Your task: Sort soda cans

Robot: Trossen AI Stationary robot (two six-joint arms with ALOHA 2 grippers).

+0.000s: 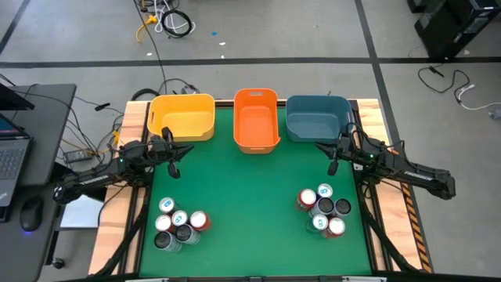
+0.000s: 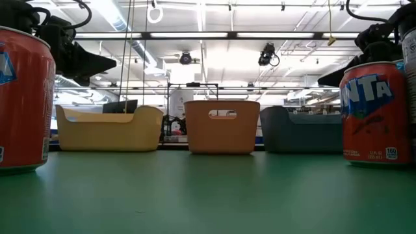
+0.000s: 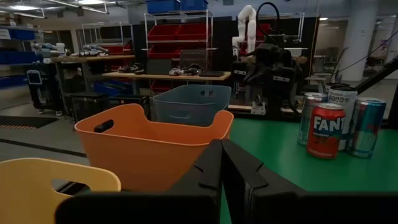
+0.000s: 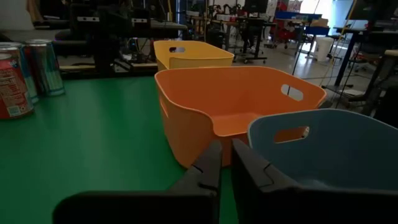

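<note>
The soda cans stand in two groups on the green table, both near its front edge. One group is on the left side and the other group is on the right side. In each group the cans are upright and pressed close together, with red, white and dark ones mixed.

The left end effector is above the table just in front of the yellow bin. Its fingers are closed together and hold nothing. The left group of cans is well apart from it, toward the front edge.

The right end effector is just in front of the blue bin, also with the fingers closed narrow and empty. The right group of cans is in front of it, apart and not touching.

The orange bin stands between the yellow and the blue one along the back of the table.
</note>
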